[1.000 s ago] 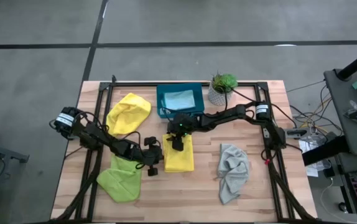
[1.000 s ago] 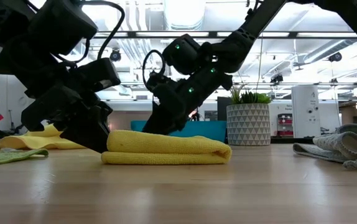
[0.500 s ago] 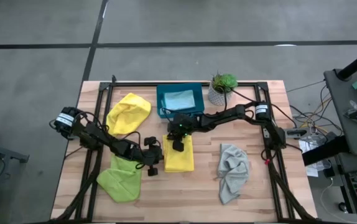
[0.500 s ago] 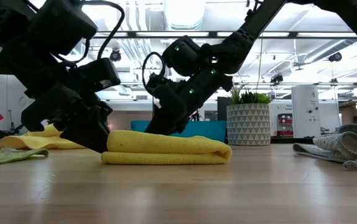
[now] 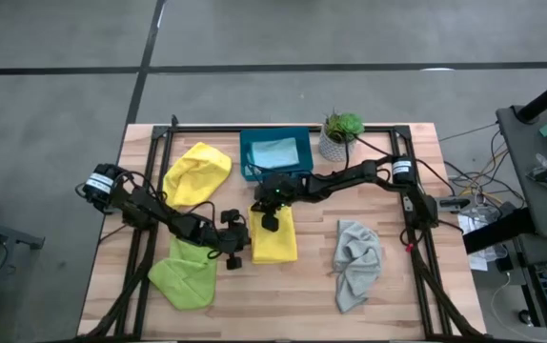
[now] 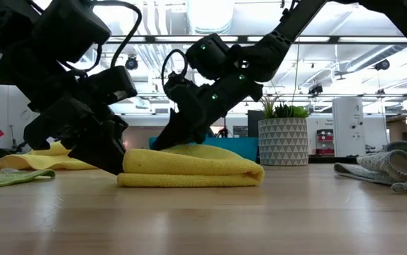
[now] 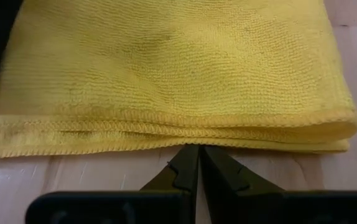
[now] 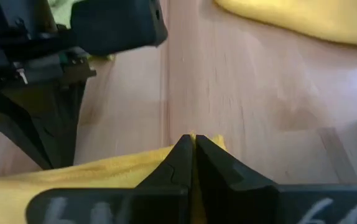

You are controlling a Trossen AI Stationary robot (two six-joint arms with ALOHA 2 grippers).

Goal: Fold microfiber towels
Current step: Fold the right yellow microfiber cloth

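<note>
A folded yellow towel point(image 5: 275, 238) lies flat at the table's middle, and shows in the low view as a thick pad point(image 6: 189, 170). My left gripper point(image 7: 197, 152) is shut, with its tips at the towel's left hemmed edge point(image 5: 242, 240). My right gripper point(image 8: 194, 146) is shut on the towel's far left corner point(image 5: 269, 221). A second yellow towel point(image 5: 197, 173), a lime green one point(image 5: 186, 272) and a grey one point(image 5: 357, 262) lie crumpled on the table. A light blue one point(image 5: 275, 151) lies in the teal tray. My left gripper's shut fingertips point(image 7: 188, 158) meet the stacked hems of the towel's left edge point(image 7: 191, 142), slanting down from the table's left. I cannot tell whether a layer is between them. My right gripper pinches the towel's far left corner point(image 8: 211, 142) between its two fingers, slanting down from the far right. A little yellow cloth shows past the tips. That corner is raised slightly point(image 6: 179, 147), and the rest of the towel lies on the table.
The teal tray point(image 5: 247, 164) stands just beyond the folded towel, with a potted plant point(image 5: 337, 135) to its right. A black frame point(image 5: 150, 181) runs along the table's edges. Bare wood lies at the near middle point(image 5: 273, 295).
My right gripper has shut on the towel's far left corner and risen a little. The cloth's top there has bulged up slightly. The rest of the towel has stayed put.
</note>
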